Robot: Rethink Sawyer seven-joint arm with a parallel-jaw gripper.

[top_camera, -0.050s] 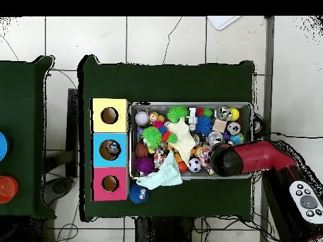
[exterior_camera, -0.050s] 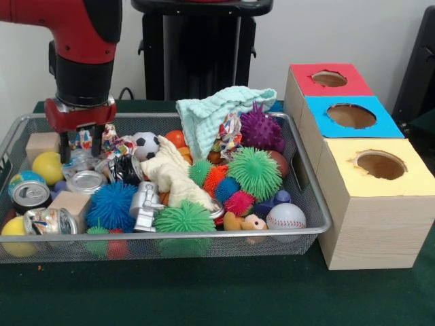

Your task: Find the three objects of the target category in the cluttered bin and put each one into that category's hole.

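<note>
Red and black, the gripper (exterior_camera, -0.050s: 85, 144) hangs in the wire bin's (exterior_camera, -0.050s: 309, 193) left part, fingers spread — nothing pinched — just above a silver can (exterior_camera, -0.050s: 86, 181); another can (exterior_camera, -0.050s: 30, 194) lies lower left. Three holed boxes (exterior_camera, -0.050s: 370, 197) stand right of the bin.

From overhead the arm (top_camera, -0.050s: 249, 157) hides the gripper; the yellow, blue and red boxes (top_camera, -0.050s: 109, 149) sit across the bin (top_camera, -0.050s: 246, 107).

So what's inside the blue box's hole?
In the overhead view, something greyish sits inside the blue box's hole, but it can't be identified. In the front view the hole looks tan; its contents are hidden.
</note>
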